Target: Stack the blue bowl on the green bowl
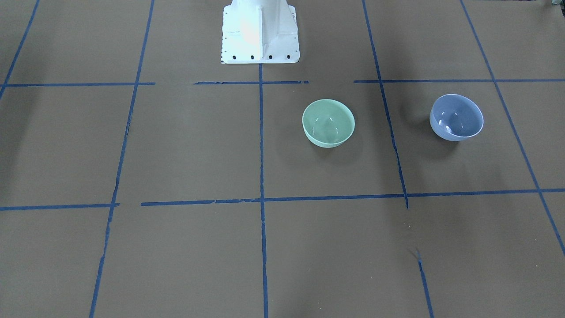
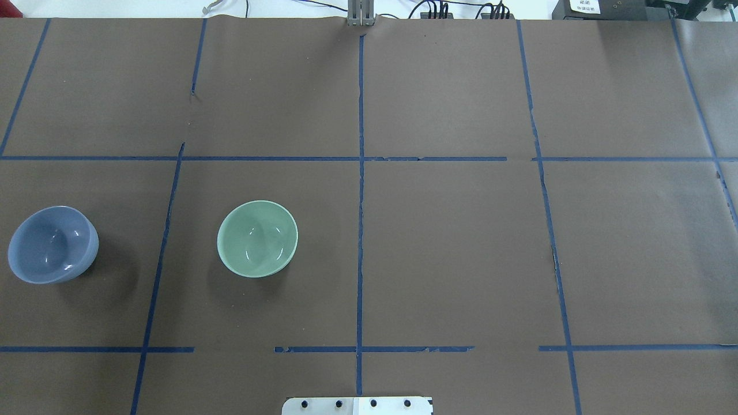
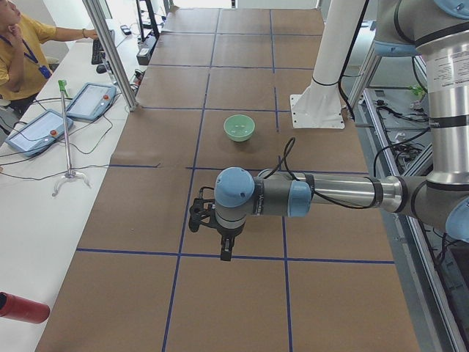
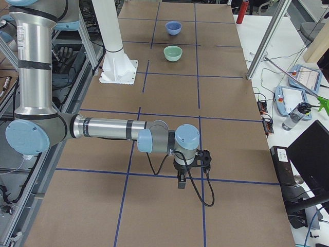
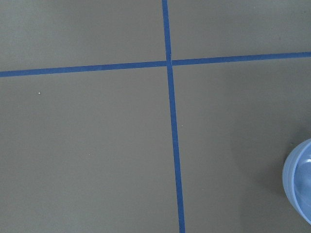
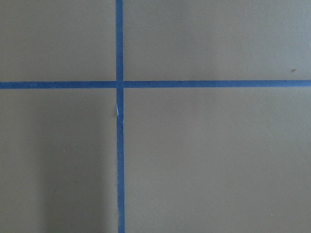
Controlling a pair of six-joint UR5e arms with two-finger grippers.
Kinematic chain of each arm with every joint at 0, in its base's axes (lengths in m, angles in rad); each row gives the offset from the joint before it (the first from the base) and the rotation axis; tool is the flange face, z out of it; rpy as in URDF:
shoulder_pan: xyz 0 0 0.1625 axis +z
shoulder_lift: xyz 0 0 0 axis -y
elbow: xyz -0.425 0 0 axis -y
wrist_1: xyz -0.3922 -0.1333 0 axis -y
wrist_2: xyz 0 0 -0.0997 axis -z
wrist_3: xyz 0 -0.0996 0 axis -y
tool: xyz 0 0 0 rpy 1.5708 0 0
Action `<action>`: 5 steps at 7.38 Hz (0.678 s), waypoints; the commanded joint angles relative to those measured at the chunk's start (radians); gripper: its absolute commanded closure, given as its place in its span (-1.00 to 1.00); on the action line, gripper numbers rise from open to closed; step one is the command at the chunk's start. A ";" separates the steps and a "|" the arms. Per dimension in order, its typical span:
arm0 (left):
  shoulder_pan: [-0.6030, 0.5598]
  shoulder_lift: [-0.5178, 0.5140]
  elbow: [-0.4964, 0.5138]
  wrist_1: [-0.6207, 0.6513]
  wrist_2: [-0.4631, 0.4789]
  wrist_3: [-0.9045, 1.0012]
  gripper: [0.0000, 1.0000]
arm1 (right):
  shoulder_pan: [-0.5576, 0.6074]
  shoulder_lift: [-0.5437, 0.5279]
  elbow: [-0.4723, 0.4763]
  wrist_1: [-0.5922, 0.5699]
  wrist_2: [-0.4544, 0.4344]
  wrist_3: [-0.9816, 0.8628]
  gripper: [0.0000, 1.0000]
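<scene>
The blue bowl (image 1: 457, 117) stands upright on the brown table, apart from the green bowl (image 1: 328, 123), which is nearer the table's middle. Both show in the overhead view, blue bowl (image 2: 52, 245) at the far left and green bowl (image 2: 257, 238) to its right. The left wrist view shows only the blue bowl's edge (image 5: 301, 182) at lower right. My left gripper (image 3: 226, 251) shows only in the exterior left view, hanging above the table. My right gripper (image 4: 181, 181) shows only in the exterior right view, far from both bowls. I cannot tell whether either is open or shut.
The robot's white base (image 1: 260, 35) stands at the table's near-robot edge. Blue tape lines (image 2: 360, 173) grid the brown table cover. Operators' pendants (image 3: 88, 101) sit on the white side bench, and a person is beside it. A red bottle (image 3: 22, 308) lies there too.
</scene>
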 commanded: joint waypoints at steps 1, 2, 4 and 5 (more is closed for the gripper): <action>0.001 -0.006 0.000 0.000 -0.008 -0.002 -1.00 | 0.000 0.000 0.000 0.001 0.000 0.000 -1.00; 0.001 -0.011 -0.002 -0.001 -0.008 -0.004 -1.00 | 0.000 0.000 0.000 -0.001 0.002 0.000 -1.00; 0.042 -0.049 0.009 -0.129 -0.011 -0.027 -1.00 | 0.000 0.000 0.000 0.001 0.000 0.000 -1.00; 0.138 -0.040 0.012 -0.171 -0.003 -0.188 -1.00 | 0.000 0.000 0.000 0.001 0.000 0.000 -1.00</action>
